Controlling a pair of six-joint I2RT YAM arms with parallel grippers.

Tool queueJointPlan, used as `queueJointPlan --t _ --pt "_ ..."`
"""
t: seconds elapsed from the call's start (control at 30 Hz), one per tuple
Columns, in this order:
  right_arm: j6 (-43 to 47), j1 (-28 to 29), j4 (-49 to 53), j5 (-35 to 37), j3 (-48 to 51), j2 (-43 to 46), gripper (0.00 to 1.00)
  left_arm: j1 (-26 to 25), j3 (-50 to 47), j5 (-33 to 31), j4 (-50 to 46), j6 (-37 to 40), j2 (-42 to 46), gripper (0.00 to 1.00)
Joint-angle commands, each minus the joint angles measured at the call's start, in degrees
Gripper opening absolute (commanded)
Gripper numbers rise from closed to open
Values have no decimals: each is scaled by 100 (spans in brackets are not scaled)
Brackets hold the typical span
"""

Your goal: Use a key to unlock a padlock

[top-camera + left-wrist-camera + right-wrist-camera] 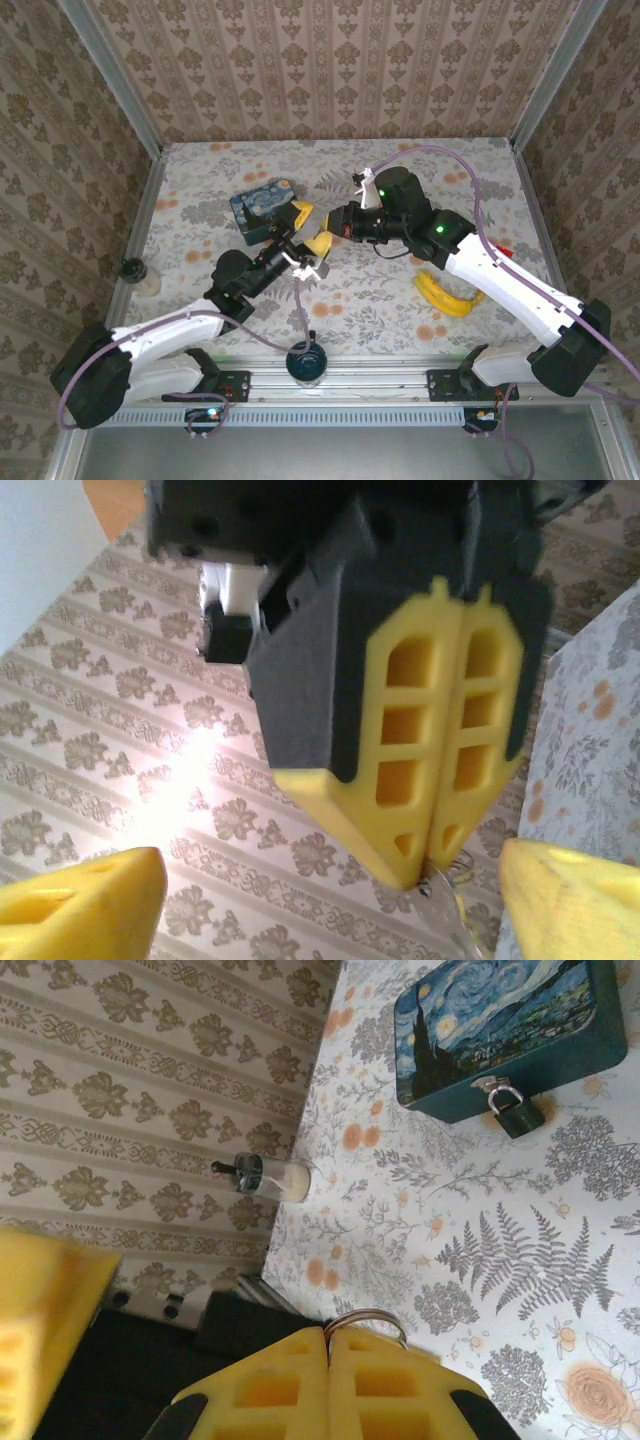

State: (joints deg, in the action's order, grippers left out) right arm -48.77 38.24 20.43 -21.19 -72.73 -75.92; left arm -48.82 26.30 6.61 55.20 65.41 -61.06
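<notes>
1. Counting left to right: one small jar [135, 270], one left hand [312, 228], one blue box [262, 205], one padlock [518, 1115], one dark pot [307, 362], one right hand [327, 1345], one banana [447, 295].
2. The padlock, small and black, hangs from the hasp on the box's side wall and lies on the worktop [400, 170]. The box sits at about 11 o'clock from the worktop's middle.
3. The left hand's yellow fingers [80, 900] are spread wide apart, gripping nothing, just off the box's 4 o'clock corner.
4. The right hand's fingers are pressed together on a key ring [365, 1315]. The metal loop pokes out at the tips, and the key itself is too blurred to tell.
5. The right hand's tip sits between the left hand's spread fingers, nose to nose.
6. The worktop wears a fern-and-flower print. Striped damask walls [330, 70] close it in on three sides, with metal frame posts [110, 75] in the far corners.
7. The jar stands at the 9 o'clock edge, the pot at 6 o'clock on the near rail, and the banana at 4 o'clock beside the right arm.
8. Both hands crowd the box's right side.
</notes>
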Motion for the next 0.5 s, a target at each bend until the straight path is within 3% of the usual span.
queueJointPlan --t 0.0,0.13,0.27,0.37,0.47 --pt "320 -129 -277 159 22 237 0 -40 -70 481 -1071 -771 757 100" --pt "668 -236 -311 147 21 358 0 -40 -85 729 -2473 -1697 1662 100" --pt "1096 -329 -354 -63 31 470 0 -25 -384 627 -2434 -2986 2371 100" --pt "1459 -386 -496 -360 81 564 0 13 -267 589 -2929 -3939 2776 100" --pt "1666 -461 -675 -616 198 698 0 48 -35 55 -3375 -4953 2964 100"
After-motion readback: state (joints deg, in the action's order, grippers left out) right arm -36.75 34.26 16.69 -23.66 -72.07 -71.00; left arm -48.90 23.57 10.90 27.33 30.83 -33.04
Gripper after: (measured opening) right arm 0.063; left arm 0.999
